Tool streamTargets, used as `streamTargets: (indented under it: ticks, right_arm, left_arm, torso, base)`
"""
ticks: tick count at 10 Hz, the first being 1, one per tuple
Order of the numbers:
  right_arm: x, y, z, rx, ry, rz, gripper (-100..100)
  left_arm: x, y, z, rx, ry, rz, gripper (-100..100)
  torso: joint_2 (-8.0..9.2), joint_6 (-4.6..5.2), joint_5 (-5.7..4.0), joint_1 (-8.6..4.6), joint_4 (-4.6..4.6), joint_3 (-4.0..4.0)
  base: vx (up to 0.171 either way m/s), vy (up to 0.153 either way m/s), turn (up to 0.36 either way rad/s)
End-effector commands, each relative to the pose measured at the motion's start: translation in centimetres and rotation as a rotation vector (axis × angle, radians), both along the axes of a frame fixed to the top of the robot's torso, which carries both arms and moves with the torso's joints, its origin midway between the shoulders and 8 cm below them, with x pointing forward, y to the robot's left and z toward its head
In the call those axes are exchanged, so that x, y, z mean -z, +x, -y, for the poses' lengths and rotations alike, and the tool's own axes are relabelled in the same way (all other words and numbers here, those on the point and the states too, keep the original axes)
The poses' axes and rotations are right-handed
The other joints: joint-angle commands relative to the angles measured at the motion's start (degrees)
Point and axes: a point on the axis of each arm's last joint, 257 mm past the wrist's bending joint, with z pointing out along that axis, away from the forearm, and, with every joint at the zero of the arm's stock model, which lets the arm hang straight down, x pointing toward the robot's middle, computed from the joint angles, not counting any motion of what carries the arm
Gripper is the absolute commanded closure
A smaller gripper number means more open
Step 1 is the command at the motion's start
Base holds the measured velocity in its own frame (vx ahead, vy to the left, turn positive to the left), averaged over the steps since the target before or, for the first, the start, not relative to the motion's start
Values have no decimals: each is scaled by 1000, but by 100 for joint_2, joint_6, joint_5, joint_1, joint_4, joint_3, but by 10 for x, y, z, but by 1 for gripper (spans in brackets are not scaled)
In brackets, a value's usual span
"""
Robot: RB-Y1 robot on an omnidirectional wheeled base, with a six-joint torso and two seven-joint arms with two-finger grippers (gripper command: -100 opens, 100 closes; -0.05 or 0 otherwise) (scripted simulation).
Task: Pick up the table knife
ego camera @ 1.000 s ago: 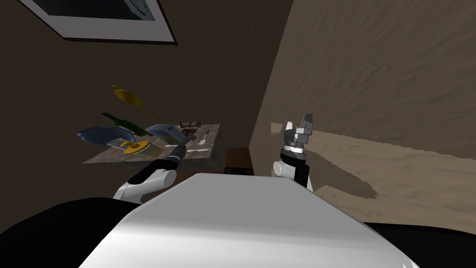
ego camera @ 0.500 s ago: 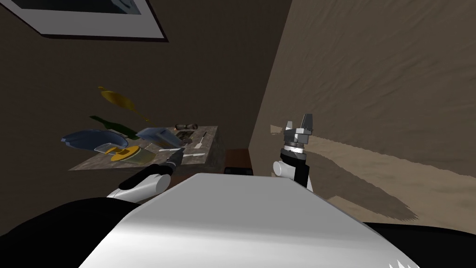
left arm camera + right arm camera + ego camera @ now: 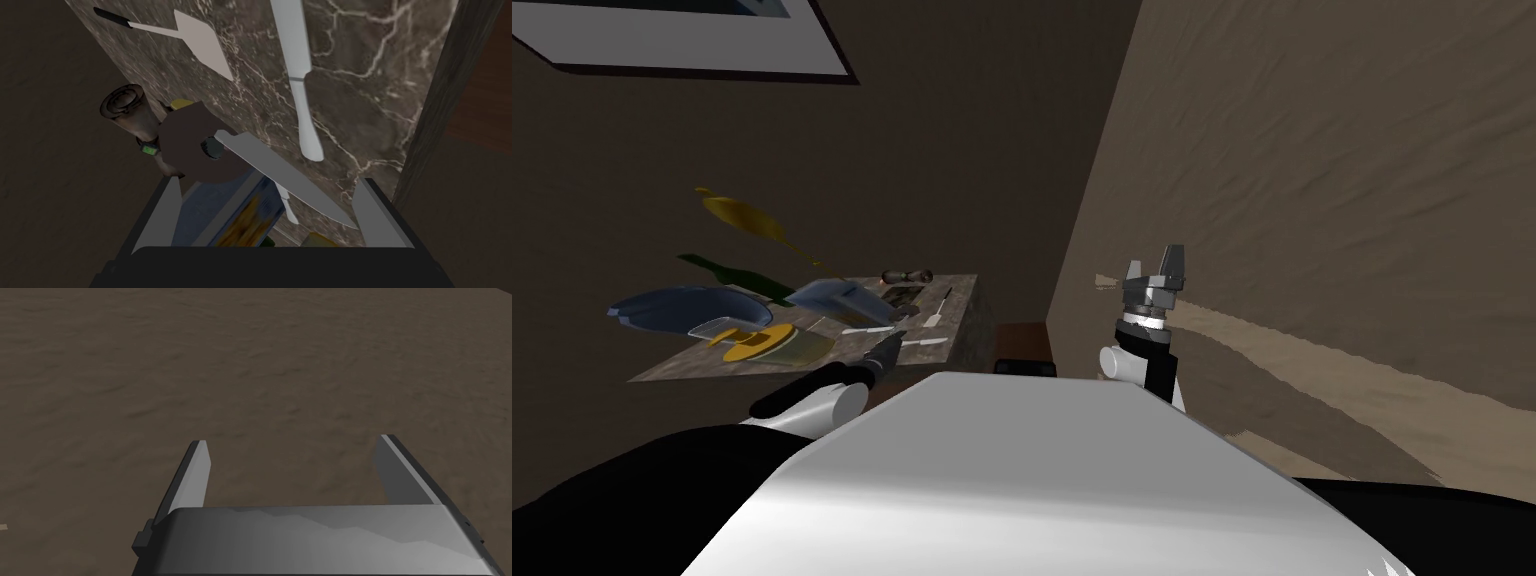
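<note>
The table knife (image 3: 299,75), plain white, lies flat on the dark marble table top (image 3: 380,60), a little ahead of my left gripper (image 3: 270,210). That gripper is open and holds nothing. Its fingers (image 3: 372,212) hover over a bigger knife with a grey blade (image 3: 285,177) and a round dark handle. In the head view the left gripper (image 3: 894,342) hangs over the table's near edge, with the table knife (image 3: 924,342) just beside it. My right gripper (image 3: 1152,272) is raised beside the wall, open and empty.
A white spatula (image 3: 200,42) with a black handle, a brown grinder (image 3: 127,107) and a blue box (image 3: 235,215) lie close by. Farther left on the table (image 3: 672,365) are a blue bowl (image 3: 677,308), a green bottle (image 3: 737,278) and a yellow bottle (image 3: 747,218). The table's edge (image 3: 450,100) drops off near the knife.
I have moved forward, so the table sits lower and further left in the picture. The left gripper is still by the table's near edge. The right arm has not moved.
</note>
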Motion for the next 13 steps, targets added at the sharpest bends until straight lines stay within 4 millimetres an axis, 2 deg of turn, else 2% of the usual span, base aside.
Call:
streamTargets:
  ticks: [1,2,3,5,6,7,8,10,11,12,13]
  right_arm:
    - [0,0,0,0,0,0,0]
    - [0,0,0,0,0,0,0]
    - [0,0,0,0,0,0,0]
    - [0,0,0,0,0,0,0]
    - [0,0,0,0,0,0,0]
    - [0,0,0,0,0,0,0]
    - [0,0,0,0,0,0,0]
    - [0,0,0,0,0,0,0]
    - [0,0,0,0,0,0,0]
    - [0,0,0,0,0,0,0]
    - [0,0,0,0,0,0,0]
  left_arm:
    - [12,-25,-7,-25,-24,-68,-100]
    - [17,-29,-5,-29,-35,-91,-100]
    - [22,-47,-9,-46,-48,-129,-100]
    - [27,-54,-7,-51,-63,-159,-100]
    - [34,-74,-9,-69,-84,-209,-100]
    - [36,-77,-7,-71,-92,-223,-100]
    - [40,-95,-9,-86,-107,-259,-100]
    - [44,-100,-7,-90,-121,-283,-100]
    - [49,-120,-6,-105,-146,-332,-100]
    - [50,-122,-5,-106,-150,-339,-100]
    - [54,-141,-4,-120,-175,-384,-100]
  torso:
    - [0,0,0,0,0,0]
    - [-19,0,0,-3,-4,-10]
    - [-18,0,0,0,-5,-11]
    - [-12,1,3,11,-3,-8]
    - [12,0,2,7,1,5]
    - [9,0,1,2,2,5]
    - [3,0,1,3,0,2]
    - [-11,1,3,11,-3,-7]
    - [10,1,2,7,1,4]
    - [2,0,2,6,1,1]
    - [1,0,2,9,-1,0]
  base:
    - [161,-25,-27]
    - [145,-14,-8]
    - [146,16,-15]
    - [78,10,-10]
    - [75,-14,-30]
    - [98,-4,-7]
    - [147,32,-21]
    - [86,10,-9]
    - [96,2,-31]
    - [101,11,-12]
    - [115,31,-29]
